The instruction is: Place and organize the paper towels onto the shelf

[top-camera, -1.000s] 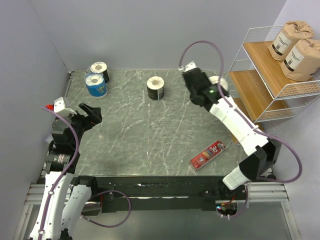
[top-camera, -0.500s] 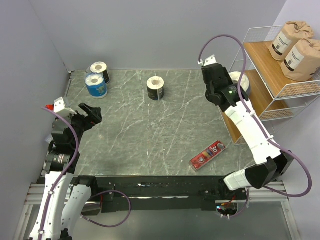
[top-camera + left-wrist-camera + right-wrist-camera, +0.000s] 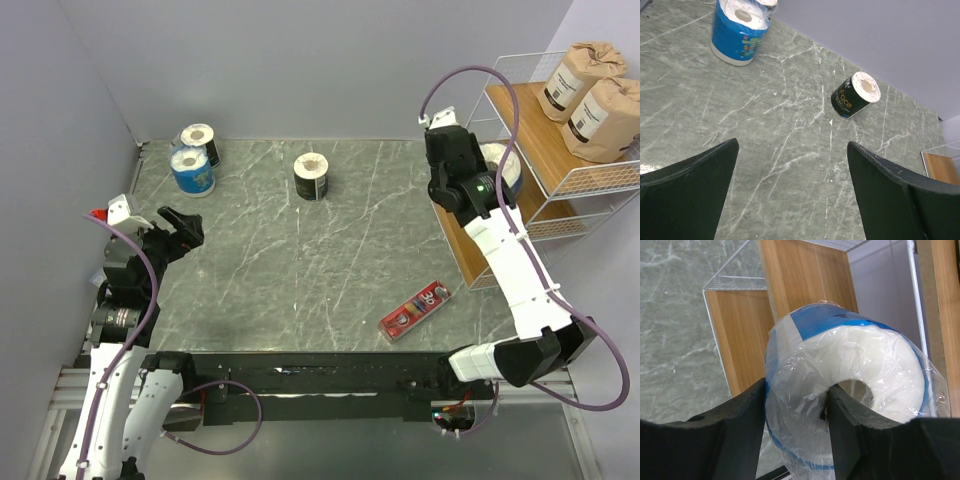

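Note:
My right gripper (image 3: 490,170) is shut on a blue paper towel roll (image 3: 840,390), one finger in its core, holding it over the middle tier of the shelf (image 3: 560,210). The roll shows in the top view (image 3: 505,168). Two brown kraft bags (image 3: 588,88) stand on the top tier. A blue roll (image 3: 191,170) and a black roll (image 3: 201,141) stand at the far left; another black roll (image 3: 312,176) stands mid-table, also in the left wrist view (image 3: 856,95). My left gripper (image 3: 180,230) is open and empty near the left edge.
A flat red box (image 3: 414,310) lies on the table near the front right. Grey walls close the left and back sides. The shelf's white wire frame (image 3: 735,282) rises around the wooden tiers.
My right arm has carried the blue roll rightward from over the table to over the shelf's middle tier. The left arm has not moved.

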Robot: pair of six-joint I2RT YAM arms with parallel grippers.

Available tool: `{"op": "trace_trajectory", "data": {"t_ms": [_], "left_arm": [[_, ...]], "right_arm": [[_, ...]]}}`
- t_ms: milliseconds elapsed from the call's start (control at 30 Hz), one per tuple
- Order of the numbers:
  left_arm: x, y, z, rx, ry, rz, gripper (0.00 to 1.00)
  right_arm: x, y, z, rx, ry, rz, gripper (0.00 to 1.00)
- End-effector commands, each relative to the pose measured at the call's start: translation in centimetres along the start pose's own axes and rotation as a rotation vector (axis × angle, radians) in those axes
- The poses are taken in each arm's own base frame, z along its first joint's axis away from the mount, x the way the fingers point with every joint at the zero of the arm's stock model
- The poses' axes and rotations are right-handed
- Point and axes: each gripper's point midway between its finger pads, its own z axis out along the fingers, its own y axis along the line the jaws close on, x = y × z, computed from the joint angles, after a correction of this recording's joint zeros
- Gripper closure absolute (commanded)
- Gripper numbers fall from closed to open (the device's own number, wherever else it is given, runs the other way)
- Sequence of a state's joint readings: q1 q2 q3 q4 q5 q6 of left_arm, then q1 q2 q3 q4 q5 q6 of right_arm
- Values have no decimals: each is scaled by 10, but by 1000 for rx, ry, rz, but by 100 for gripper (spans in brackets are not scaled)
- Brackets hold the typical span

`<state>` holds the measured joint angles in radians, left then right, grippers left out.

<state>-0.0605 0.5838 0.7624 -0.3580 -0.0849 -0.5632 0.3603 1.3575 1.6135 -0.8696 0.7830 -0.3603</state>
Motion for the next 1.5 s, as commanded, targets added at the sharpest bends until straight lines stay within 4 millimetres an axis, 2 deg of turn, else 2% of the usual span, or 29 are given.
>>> {"op": "trace_trajectory", "data": {"t_ms": [0, 167, 300, 367, 533, 733, 967, 1167, 1333, 1467], "left_arm": [[-12, -6, -3, 17, -38, -6, 4], [-12, -6, -3, 17, -38, -5, 4], [-12, -6, -4, 18, -39, -6, 3], [-12, -6, -3, 15, -37, -4, 4], [-12, -5, -4, 14, -42, -6, 4], [-12, -6, -3, 15, -39, -8, 4], [-13, -6, -4, 16, -42, -6, 4], [-13, -7, -4, 18, -43, -10, 3], [-12, -6, -3, 18, -39, -8, 4], [-11, -5, -3, 12, -36, -6, 4]], "right_arm": [[2, -24, -10, 48, -33, 66, 54], [12, -33, -4, 78, -5, 69, 53], [16, -40, -1, 97, 3, 92, 42], [18, -44, 0, 120, 10, 86, 40], [18, -55, -1, 179, 13, 81, 33], [16, -66, -3, 232, 37, 60, 31], [-1, -52, -12, 140, -37, 68, 32], [-28, -36, -23, 73, -142, 65, 37], [-45, -16, -8, 40, -182, 17, 43], [-40, -10, 13, 105, -103, -69, 44]]}}
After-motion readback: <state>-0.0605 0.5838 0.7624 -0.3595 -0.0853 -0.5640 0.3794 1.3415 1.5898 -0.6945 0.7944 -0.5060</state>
